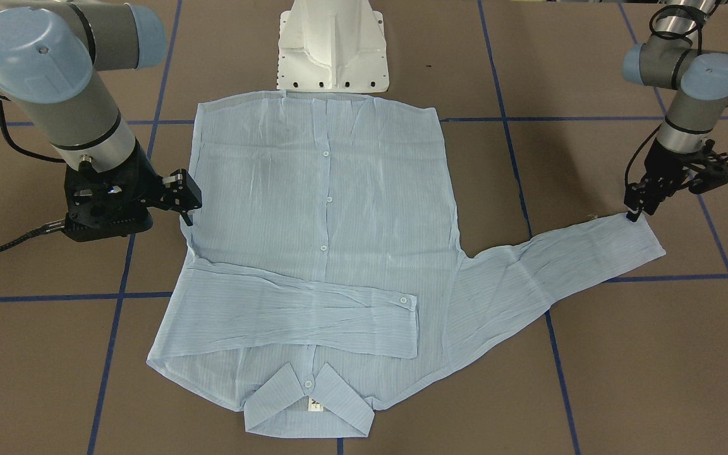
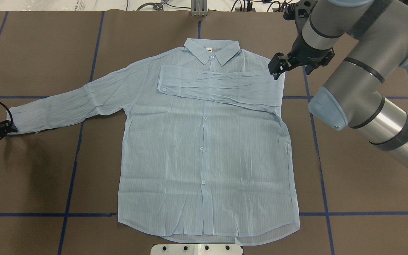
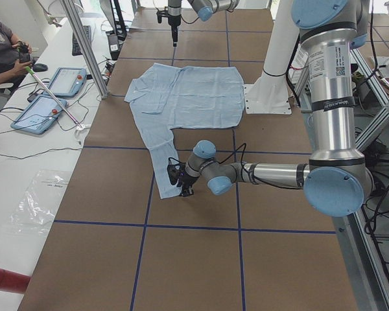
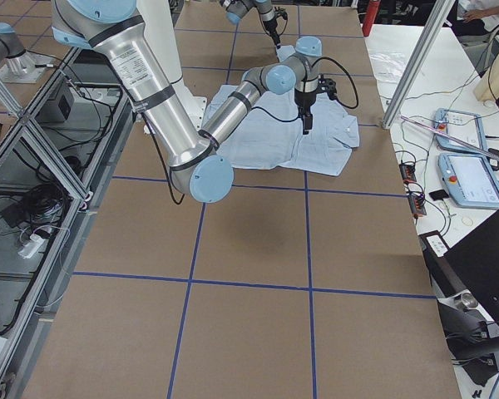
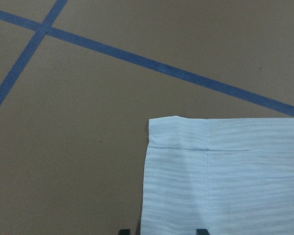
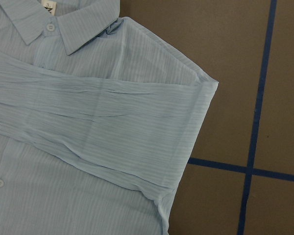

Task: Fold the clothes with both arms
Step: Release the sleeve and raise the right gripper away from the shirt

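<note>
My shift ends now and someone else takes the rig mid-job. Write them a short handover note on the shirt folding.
left gripper: open, tips down at the cuff of the outstretched left sleeve, not closed on it as far as the wrist view shows.
right gripper: open, empty, beside the fold at the right shoulder.
shirt: flat on the table, buttoned front up, collar away from the robot.
Done: right sleeve folded across the chest.
Left to do: fold the left sleeve in, then likely fold the body.
</note>
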Robot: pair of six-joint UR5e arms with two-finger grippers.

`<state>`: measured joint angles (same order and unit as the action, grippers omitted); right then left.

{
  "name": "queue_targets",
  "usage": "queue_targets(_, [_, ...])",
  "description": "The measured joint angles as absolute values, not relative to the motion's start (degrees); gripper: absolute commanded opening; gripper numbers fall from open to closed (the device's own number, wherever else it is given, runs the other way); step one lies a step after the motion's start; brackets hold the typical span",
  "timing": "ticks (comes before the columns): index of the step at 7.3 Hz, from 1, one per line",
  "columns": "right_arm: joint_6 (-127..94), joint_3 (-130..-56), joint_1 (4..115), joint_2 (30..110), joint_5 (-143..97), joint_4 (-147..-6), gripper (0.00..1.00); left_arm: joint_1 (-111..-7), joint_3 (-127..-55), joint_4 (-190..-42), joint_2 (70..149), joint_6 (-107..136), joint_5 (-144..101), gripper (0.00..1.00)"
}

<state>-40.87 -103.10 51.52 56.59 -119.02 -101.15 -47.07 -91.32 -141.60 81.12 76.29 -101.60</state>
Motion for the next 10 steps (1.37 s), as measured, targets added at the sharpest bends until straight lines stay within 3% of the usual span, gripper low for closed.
queue_targets(1, [-40.87,-103.10,51.53,56.60,-119.01,-101.13,1.00,-47.01,-91.24,-141.60,81.12,76.29,-101.60,0.49])
queue_targets(3, [-40.87,-103.10,51.56,56.60,-119.02,-101.15,1.00,-46.95,-91.18,-141.59,81.15,76.29,-101.60,0.30])
queue_targets(5, [-40.87,-103.10,51.59,56.60,-119.04,-101.16,1.00,-46.94,-91.34,-141.59,81.18,76.19,-101.60,0.03])
queue_targets(10, [-40.76,-103.56,52.37,57.83,-119.39,-101.33,1.00,-47.01,-93.79,-140.58,81.74,75.94,-101.99,0.00])
